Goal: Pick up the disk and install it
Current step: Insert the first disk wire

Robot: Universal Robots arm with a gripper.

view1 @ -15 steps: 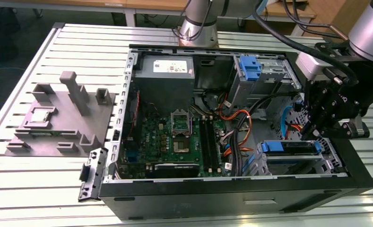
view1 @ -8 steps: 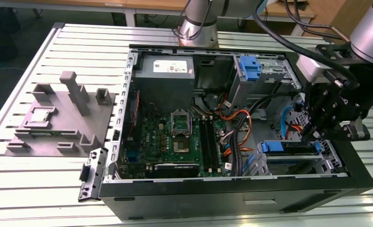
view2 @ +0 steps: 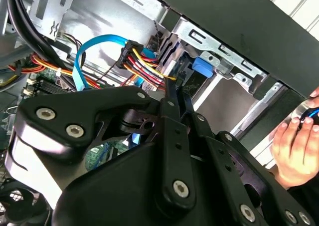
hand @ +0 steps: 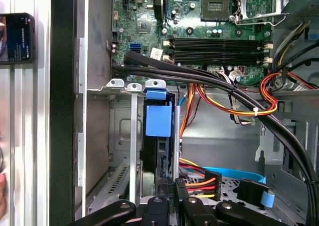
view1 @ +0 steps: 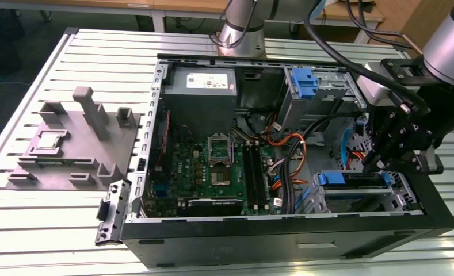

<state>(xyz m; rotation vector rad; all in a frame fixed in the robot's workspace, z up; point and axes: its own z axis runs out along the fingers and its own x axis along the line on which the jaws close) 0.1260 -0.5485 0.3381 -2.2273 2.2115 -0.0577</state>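
Note:
The disk (view1: pixel 353 179), in its bright blue carrier, sits in the lower drive cage at the front corner of the open computer case, on the exterior view's right. In the first wrist view the disk (hand: pixel 158 121) stands edge-on between the cage's metal rails, blue tab outward. My gripper (view1: pixel 386 167) hangs just over that cage. Its black fingers lie close together, shut, with the tips at the disk's cable end in both wrist views (hand: pixel 172 188) (view2: pixel 173 86). The blue tab (view2: pixel 202 66) shows just past the tips. Whether the tips touch the disk I cannot tell.
Red, yellow and orange power wires (hand: pixel 199 183) and a blue flat cable (view2: pixel 94 44) crowd the cage. The motherboard (view1: pixel 211 167) and the grey power-supply box (view1: pixel 199 83) fill the case. Another blue carrier (view1: pixel 304 83) sits in the upper bay. A grey fixture (view1: pixel 73 144) lies on the table. A person's hand (view2: pixel 294 146) is outside the case.

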